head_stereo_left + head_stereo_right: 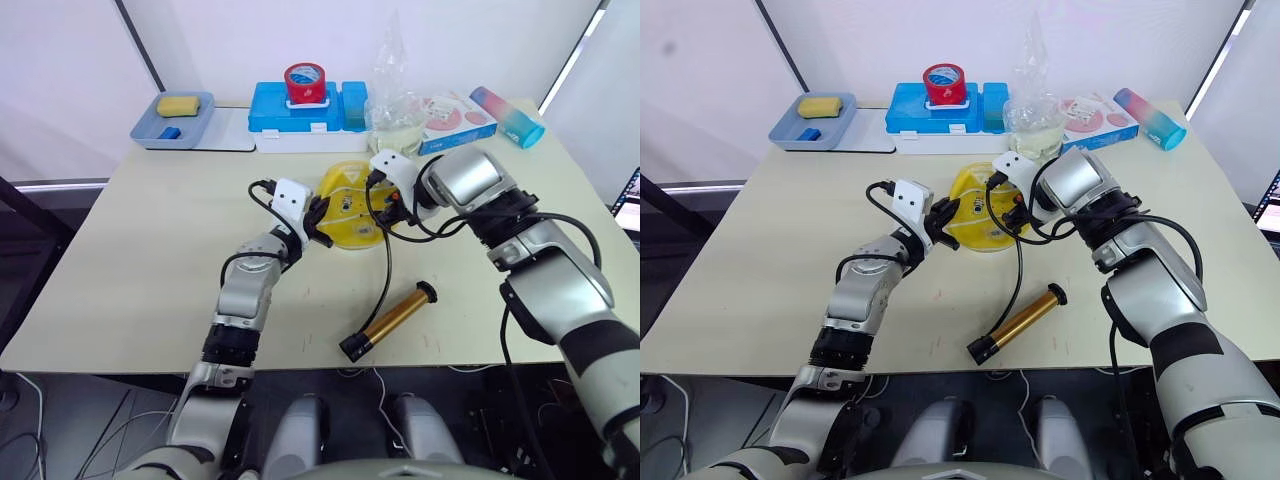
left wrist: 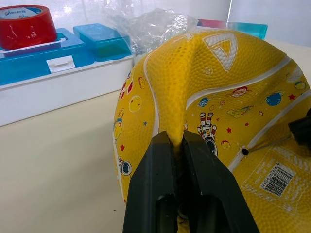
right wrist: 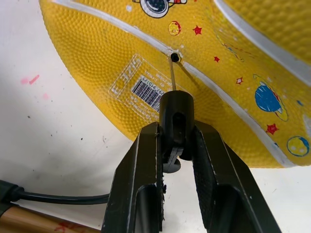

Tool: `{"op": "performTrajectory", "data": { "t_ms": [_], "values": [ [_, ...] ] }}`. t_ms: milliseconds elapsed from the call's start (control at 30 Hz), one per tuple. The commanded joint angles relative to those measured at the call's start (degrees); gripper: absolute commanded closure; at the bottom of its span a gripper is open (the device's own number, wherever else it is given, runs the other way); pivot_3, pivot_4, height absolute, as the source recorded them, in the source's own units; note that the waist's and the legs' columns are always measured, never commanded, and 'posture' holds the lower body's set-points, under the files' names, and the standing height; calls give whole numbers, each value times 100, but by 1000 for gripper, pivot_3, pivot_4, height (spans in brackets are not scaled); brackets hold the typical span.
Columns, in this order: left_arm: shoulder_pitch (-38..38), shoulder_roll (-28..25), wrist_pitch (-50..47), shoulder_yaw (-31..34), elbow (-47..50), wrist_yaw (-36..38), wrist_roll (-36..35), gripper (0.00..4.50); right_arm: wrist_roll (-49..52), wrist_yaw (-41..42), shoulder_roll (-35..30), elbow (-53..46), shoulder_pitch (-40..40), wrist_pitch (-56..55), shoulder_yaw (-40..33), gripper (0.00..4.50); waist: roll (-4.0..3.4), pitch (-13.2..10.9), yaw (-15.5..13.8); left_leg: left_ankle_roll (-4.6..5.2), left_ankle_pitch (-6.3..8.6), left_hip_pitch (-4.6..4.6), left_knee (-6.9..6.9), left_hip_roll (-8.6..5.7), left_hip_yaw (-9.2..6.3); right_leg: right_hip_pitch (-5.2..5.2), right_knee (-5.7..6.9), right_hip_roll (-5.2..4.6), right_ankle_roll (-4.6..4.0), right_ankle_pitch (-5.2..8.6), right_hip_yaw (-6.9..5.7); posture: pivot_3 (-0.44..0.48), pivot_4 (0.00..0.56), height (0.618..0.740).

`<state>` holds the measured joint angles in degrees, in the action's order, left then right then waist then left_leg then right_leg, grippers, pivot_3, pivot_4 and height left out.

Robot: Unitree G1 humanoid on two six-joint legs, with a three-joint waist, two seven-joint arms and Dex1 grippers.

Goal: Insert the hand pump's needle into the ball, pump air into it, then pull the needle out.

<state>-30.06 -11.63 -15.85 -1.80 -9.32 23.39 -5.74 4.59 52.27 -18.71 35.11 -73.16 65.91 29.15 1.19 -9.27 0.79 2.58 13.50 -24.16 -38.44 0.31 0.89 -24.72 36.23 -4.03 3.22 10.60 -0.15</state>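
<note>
The saggy ball (image 3: 233, 58) lies mid-tabletop (image 1: 140, 260), a raised fold pinched in the left tool (image 2: 181, 160). The right tool (image 3: 176, 150) clamps the needle (image 3: 172, 73) fitting, tip at the valve hole (image 3: 174, 57). Step in hand: insertion. Next, judged: push straight along the needle axis. The hand pump (image 1: 390, 320) lies nearby, unheld.

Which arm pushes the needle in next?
Right. The right gripper holds the needle with its tip at the ball's valve hole; the left gripper pinches a fold of the ball.
</note>
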Motion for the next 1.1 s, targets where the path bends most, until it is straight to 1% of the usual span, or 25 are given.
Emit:
{"op": "performTrajectory", "data": {
  "t_ms": [33, 300, 1100],
  "values": [
    [84, 22, -45, -125, -96, 64, 26, 4403, -41, -28, 36, -62, -211, -178, -194, 4182, 0, 0, 0, 0, 0, 0, 0, 0, 0, 0, 0, 0, 0, 0, 0, 0, 150, 739],
    [102, 22, -6, -176, -58, 87, 46, 4403, -182, -25, 85, 26, -192, -76, -9, 4182, 0, 0, 0, 0, 0, 2, 0, 0, 0, 0, 0, 0, 0, 0, 0, 0, 150, 739],
    [172, 8, -1, -166, -56, 51, 50, 4403, -398, -199, 258, 401, -225, 131, -31, 4182, 0, 0, -4, 0, 0, 14, 2, 1, -4, 8, 0, -1, 0, 1, 4, 0, 150, 739]
  ]
}}
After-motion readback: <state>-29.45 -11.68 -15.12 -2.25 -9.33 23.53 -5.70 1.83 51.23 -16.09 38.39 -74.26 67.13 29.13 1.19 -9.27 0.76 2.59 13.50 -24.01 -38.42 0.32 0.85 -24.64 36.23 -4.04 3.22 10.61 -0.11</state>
